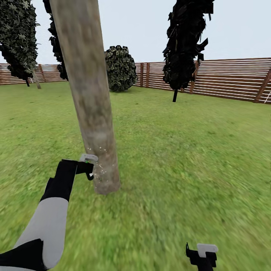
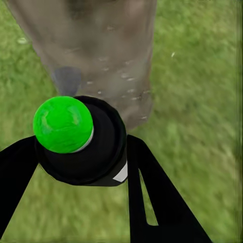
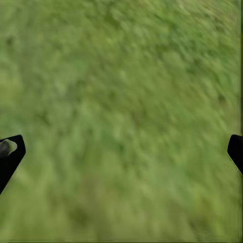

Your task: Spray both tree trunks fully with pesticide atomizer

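Note:
A thick grey-tan tree trunk [image 1: 92,109] rises from the lawn just ahead, leaning slightly. My left gripper [image 1: 89,167] is close against its lower part, shut on the pesticide atomizer [image 2: 81,139], a black bottle with a bright green cap. Pale droplets speckle the tree trunk [image 2: 101,55] near its base, right in front of the atomizer. My right gripper [image 1: 203,256] hangs low at the right, open over bare grass, its fingertips [image 3: 10,152] wide apart with nothing between them.
A brown slat fence [image 1: 229,81] rings the lawn at the back. A dark narrow conifer [image 1: 184,45] stands right of centre, a round bush [image 1: 120,67] behind the trunk, and another leafy tree [image 1: 19,37] at far left. Open grass lies to the right.

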You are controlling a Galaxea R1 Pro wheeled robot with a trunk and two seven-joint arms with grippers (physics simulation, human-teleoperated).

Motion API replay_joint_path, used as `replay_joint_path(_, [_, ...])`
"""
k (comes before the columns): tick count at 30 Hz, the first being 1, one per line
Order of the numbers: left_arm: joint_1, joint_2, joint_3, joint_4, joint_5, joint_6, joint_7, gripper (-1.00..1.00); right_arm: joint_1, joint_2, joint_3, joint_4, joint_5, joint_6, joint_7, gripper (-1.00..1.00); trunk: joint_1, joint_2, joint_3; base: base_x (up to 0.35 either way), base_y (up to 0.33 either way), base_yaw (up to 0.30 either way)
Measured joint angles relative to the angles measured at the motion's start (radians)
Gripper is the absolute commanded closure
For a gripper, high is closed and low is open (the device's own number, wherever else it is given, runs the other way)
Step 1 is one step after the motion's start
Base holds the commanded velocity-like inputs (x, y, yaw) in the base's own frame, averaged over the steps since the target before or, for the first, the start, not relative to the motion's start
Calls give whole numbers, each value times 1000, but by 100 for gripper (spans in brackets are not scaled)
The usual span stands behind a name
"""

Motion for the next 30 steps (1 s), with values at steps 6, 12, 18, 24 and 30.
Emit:
replay_joint_path(6, [-1, -1, 2, 0, -3, -1, 3, 100, 0, 2, 0, 0, 0, 0, 0, -100, 0, 0, 0, 0, -271, 199])
replay_joint_path(12, [-1, 4, 5, 2, -7, -2, 6, 100, 0, 2, 0, -1, 0, 0, 0, -100, 0, 0, 0, 0, -272, 205])
replay_joint_path(18, [7, 7, 12, 4, -6, -1, 72, 100, 0, -1, 0, -2, 0, -2, 0, -100, 0, 0, 0, 17, -272, 12])
replay_joint_path(24, [7, 1, 7, 6, -4, 0, 105, 100, 0, 0, 0, -2, 0, -1, 0, -100, 0, 0, 0, 30, -272, 1])
replay_joint_path(30, [7, -1, 9, 6, -4, 0, 107, 100, 0, 1, 0, -2, 0, 0, 0, -100, 0, 0, 0, 0, -273, 197])
